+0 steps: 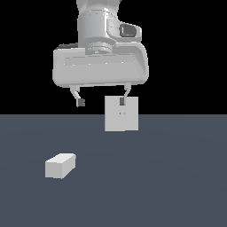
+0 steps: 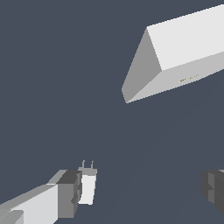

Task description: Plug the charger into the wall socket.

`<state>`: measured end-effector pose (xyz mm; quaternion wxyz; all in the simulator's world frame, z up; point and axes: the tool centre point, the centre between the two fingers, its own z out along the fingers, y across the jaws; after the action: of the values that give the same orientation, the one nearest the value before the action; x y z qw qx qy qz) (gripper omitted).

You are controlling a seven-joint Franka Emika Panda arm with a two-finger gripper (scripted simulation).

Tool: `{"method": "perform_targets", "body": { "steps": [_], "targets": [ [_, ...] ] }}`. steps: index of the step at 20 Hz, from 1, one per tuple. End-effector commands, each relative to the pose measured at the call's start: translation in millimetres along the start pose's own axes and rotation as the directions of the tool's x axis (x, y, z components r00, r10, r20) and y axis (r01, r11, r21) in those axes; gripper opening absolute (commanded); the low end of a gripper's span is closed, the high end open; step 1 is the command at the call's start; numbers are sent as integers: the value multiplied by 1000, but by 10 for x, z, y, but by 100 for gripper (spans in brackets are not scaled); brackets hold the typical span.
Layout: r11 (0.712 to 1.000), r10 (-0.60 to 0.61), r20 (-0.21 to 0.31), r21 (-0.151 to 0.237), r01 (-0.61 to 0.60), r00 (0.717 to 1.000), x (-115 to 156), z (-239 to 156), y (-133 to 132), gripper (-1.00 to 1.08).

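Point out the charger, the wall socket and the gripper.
charger [image 1: 60, 165]: exterior view, middle of the block, lying on the floor.
wall socket [image 1: 121, 114]: exterior view, front face near its two yellowish dots.
gripper [image 1: 101, 101]: exterior view, open gap midway between fingertips.

No legible text or markings anywhere.

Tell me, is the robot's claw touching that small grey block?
Apart. The exterior view shows the open gripper raised well above the floor, while the charger lies on it.

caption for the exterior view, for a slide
Open gripper raised above the floor, charger lying ungrasped, wall socket upright behind.
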<state>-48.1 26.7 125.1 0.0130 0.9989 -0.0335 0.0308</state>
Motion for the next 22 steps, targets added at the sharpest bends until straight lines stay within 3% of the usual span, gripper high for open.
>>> {"method": "perform_targets", "body": {
  "steps": [1, 11, 22],
  "targets": [
    [1000, 22, -9, 4, -22, 1000, -146, 110, -111, 100],
    [996, 90, -38, 15, -89, 995, -542, 463, -480, 100],
    [994, 108, -45, 17, -108, 993, -640, 574, -602, 100]
  ]
}}
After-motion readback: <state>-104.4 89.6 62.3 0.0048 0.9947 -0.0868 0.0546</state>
